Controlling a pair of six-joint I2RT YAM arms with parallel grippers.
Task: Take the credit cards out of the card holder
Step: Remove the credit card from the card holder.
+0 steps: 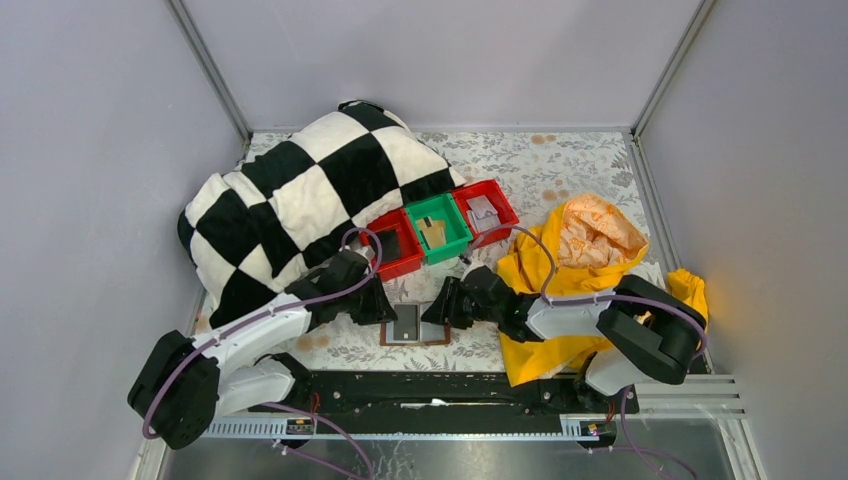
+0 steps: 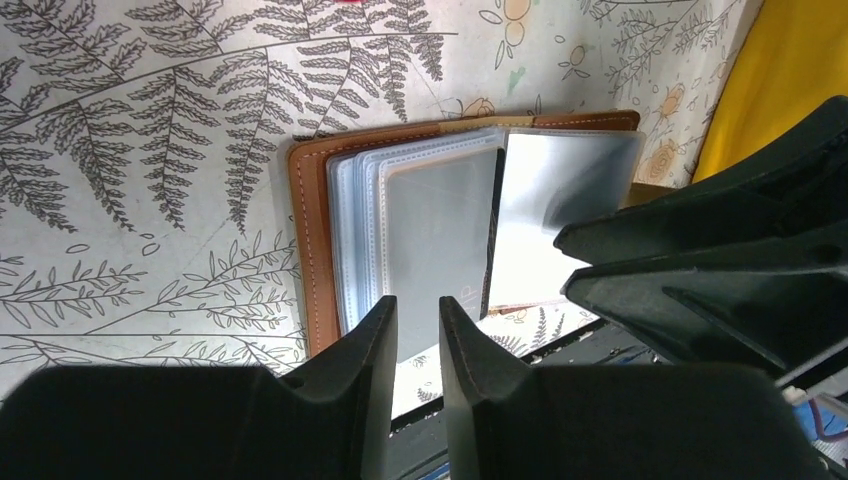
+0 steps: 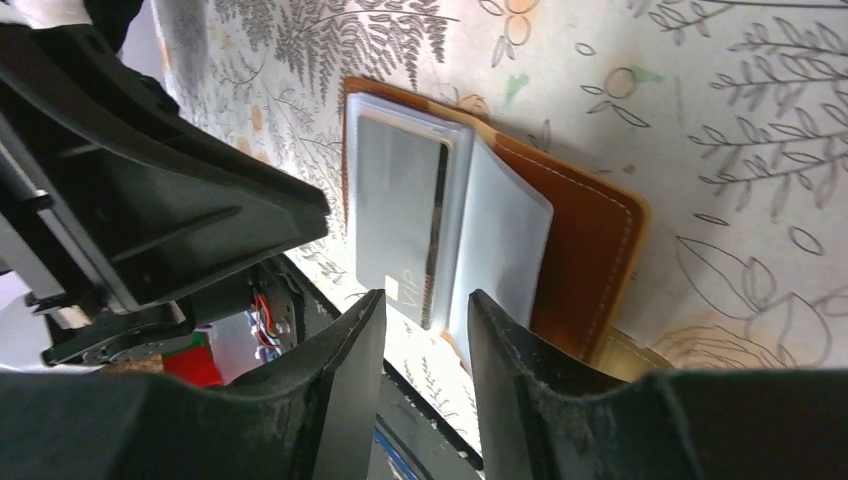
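Note:
The card holder (image 1: 434,336) lies open on the fern-print table between my two grippers, brown border round clear plastic sleeves. It shows in the left wrist view (image 2: 308,250) and the right wrist view (image 3: 590,250). A grey credit card (image 1: 406,322) marked VIP sits in the top sleeve (image 2: 440,230). My left gripper (image 1: 385,305) hovers at its left, jaws narrowly apart and empty (image 2: 418,320). My right gripper (image 1: 440,303) hovers at its right, open and empty (image 3: 425,310).
A red bin (image 1: 395,245), a green bin (image 1: 437,228) holding tan cards and a red bin (image 1: 485,212) holding a grey card stand behind. A checkered blanket (image 1: 300,200) lies back left, a yellow cloth (image 1: 590,250) right. The black rail (image 1: 430,390) runs along the near edge.

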